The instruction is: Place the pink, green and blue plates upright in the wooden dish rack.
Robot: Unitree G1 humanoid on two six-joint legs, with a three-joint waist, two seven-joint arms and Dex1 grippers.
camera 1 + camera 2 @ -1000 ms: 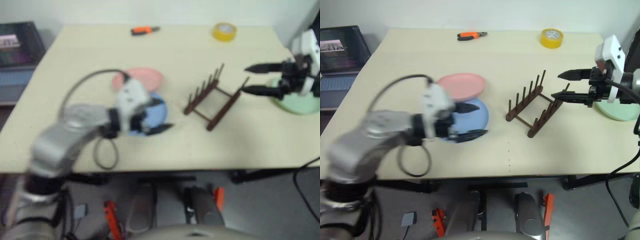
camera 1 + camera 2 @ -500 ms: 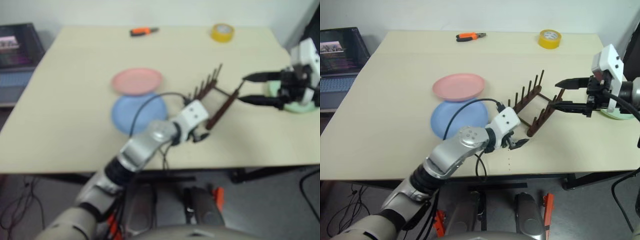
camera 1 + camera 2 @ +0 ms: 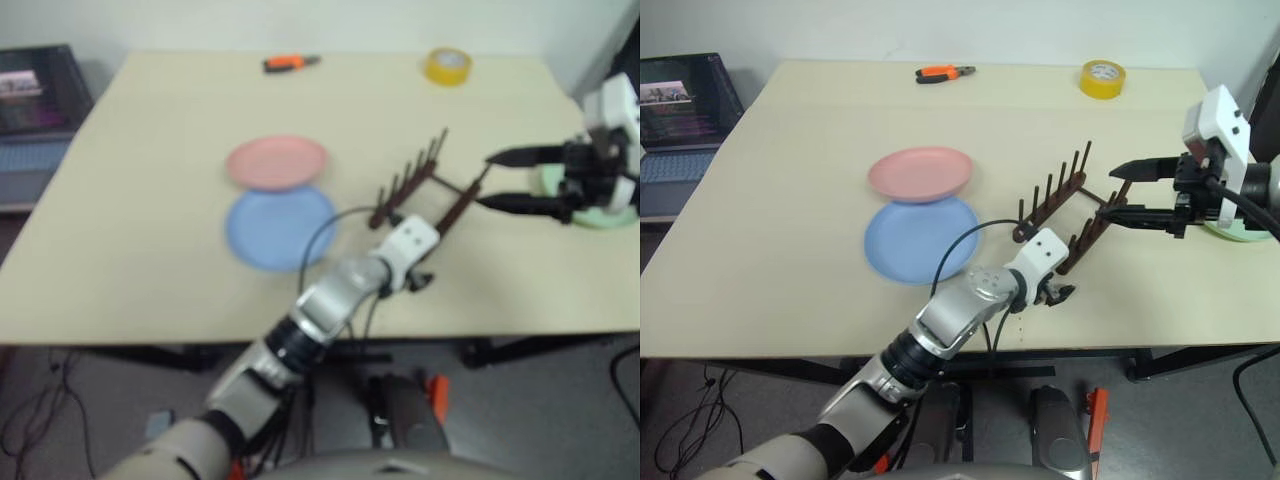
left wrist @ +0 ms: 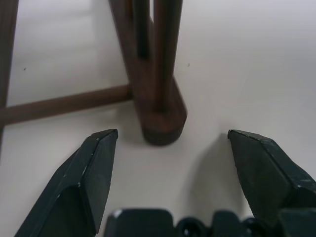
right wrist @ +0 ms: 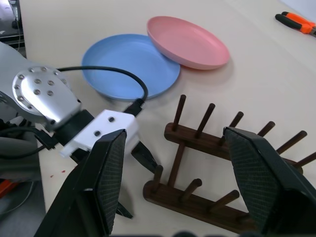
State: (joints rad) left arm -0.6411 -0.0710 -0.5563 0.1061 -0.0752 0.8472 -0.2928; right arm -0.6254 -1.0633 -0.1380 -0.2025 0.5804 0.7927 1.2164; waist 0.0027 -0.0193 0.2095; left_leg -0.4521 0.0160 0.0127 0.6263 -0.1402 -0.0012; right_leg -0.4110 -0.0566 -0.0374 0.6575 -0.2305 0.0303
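Three plates flat, rack empty
Pink plate (image 3: pixel 920 174) overlaps blue plate (image 3: pixel 915 241); green plate (image 3: pixel 1245 229) lies beyond the dark wooden rack (image 3: pixel 1065 211).

The left gripper (image 4: pixel 173 140) stands spread wide (nothing between its fingers), just short of the wooden dish rack (image 4: pixel 160 111) rail's rounded end, apparently not touching.

Beige table (image 3: pixel 840 130), white wall (image 3: pixel 940 25) behind, grey floor (image 3: pixel 1200 420).
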